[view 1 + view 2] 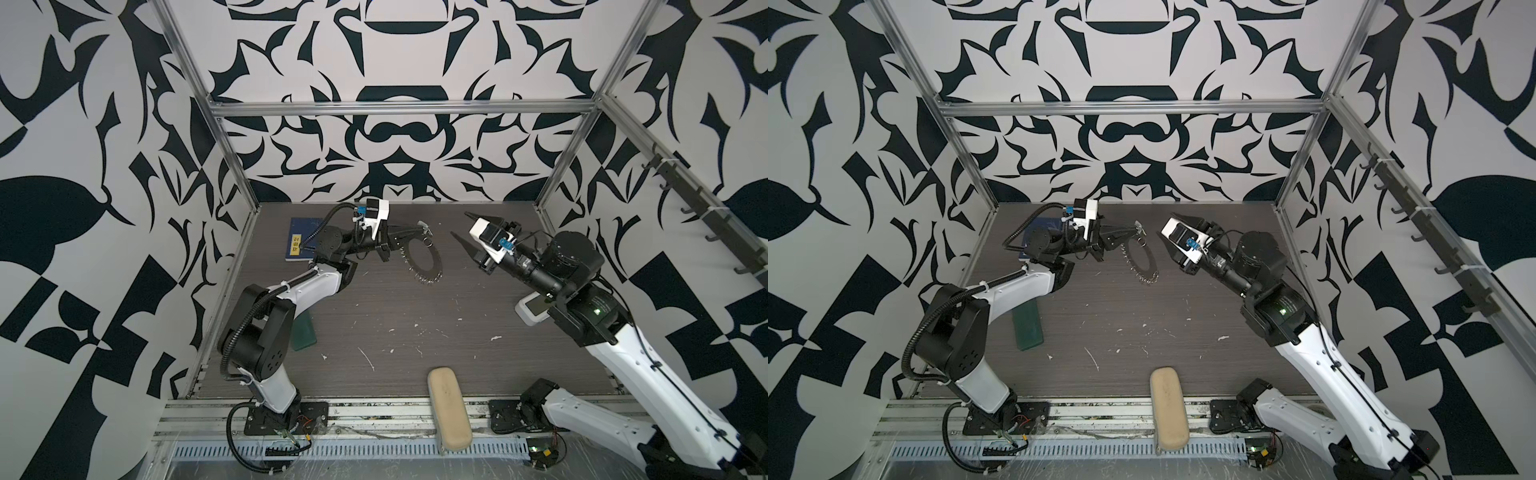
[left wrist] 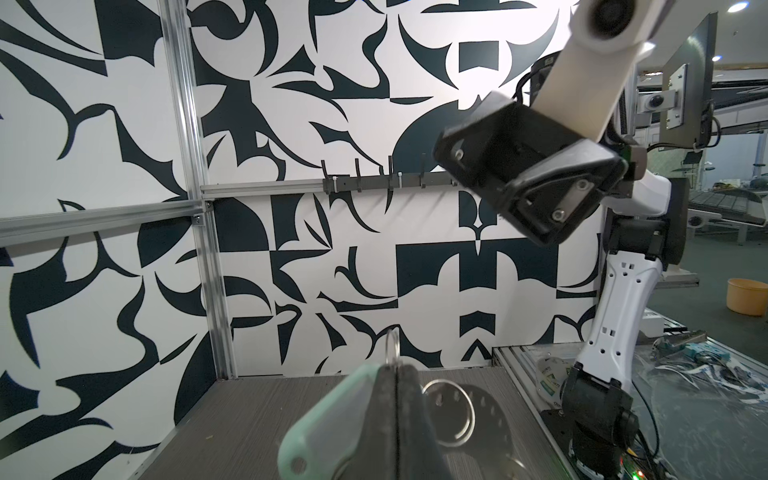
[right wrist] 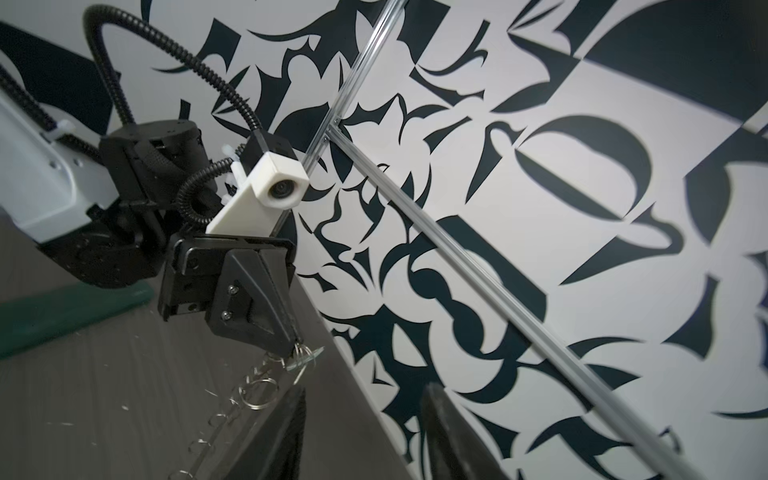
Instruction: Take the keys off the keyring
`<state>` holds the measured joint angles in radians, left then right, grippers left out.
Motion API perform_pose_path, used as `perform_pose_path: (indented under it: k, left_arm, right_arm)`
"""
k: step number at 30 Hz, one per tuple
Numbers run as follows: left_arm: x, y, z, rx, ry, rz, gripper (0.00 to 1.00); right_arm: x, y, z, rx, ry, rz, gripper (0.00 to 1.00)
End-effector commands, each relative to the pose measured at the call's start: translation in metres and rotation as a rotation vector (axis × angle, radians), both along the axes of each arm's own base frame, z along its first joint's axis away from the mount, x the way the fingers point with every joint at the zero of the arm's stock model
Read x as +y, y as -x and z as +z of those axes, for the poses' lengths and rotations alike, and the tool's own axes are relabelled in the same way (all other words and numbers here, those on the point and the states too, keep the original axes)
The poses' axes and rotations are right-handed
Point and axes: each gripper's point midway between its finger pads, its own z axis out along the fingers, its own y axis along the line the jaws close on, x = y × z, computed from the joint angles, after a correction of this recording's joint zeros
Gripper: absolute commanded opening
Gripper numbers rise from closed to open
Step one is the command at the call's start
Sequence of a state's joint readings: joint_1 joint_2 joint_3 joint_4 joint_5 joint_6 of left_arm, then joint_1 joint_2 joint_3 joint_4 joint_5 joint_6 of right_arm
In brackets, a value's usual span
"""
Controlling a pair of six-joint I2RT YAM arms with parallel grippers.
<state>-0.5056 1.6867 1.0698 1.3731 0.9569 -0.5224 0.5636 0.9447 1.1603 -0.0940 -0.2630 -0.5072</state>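
At the near edge of the table (image 1: 415, 345) a tan case (image 1: 449, 409) lies half over the rail. Farther in, a green block (image 1: 306, 332) sits near the left edge under the left arm. A white device (image 1: 528, 311) lies near the right edge, partly under the right arm. Past the middle, toward the far edge, the keyring (image 1: 423, 278) hangs tilted below the left gripper (image 1: 419, 228), its fringe of small rings trailing down toward the table. Its lowest part hangs clear of the table. The left gripper is clenched on the keys (image 2: 318, 415): a small ring pokes out between its pressed fingers and the pale tag lies against one of them. Just to the right, apart from the keyring, the right gripper (image 1: 460, 224) is released, its fingers spread with nothing between them. A blue booklet (image 1: 297, 245) lies in the far left corner.
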Motion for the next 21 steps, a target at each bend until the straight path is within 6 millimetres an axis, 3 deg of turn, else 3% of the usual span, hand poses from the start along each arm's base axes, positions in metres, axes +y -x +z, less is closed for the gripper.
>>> perform_pose_path:
  k: [1, 4, 6, 7, 10, 14, 18, 21]
  left_arm:
    - [0.011, 0.012, 0.03, -0.079, 0.069, 0.014, 0.0]
    - [0.011, 0.013, 0.031, -0.08, 0.069, 0.012, 0.0]
    - [0.012, 0.013, 0.032, -0.082, 0.069, 0.01, 0.0]
    - [0.012, 0.013, 0.032, -0.081, 0.069, 0.008, 0.0]
    - [0.013, 0.013, 0.035, -0.079, 0.073, 0.009, 0.0]
    - [0.014, 0.012, 0.041, -0.077, 0.089, 0.021, 0.0]
    - [0.015, 0.012, 0.045, -0.073, 0.1, 0.026, 0.0]
    - [0.015, 0.012, 0.046, -0.072, 0.1, 0.023, 0.0]
  right_arm:
    - [0.01, 0.004, 0.006, 0.135, -0.193, 0.093, 0.38]
    - [0.011, 0.0, -0.005, 0.172, -0.226, 0.085, 0.27]
    - [0.008, -0.008, -0.015, 0.205, -0.253, 0.05, 0.26]
    - [0.007, -0.011, -0.02, 0.219, -0.269, 0.034, 0.27]
    - [0.004, -0.021, -0.041, 0.246, -0.284, -0.014, 0.46]
    - [0.003, -0.026, -0.057, 0.252, -0.281, -0.037, 0.49]
    - [0.007, -0.021, -0.062, 0.259, -0.294, 0.001, 0.29]
    - [0.013, -0.015, -0.064, 0.293, -0.333, 0.06, 0.25]
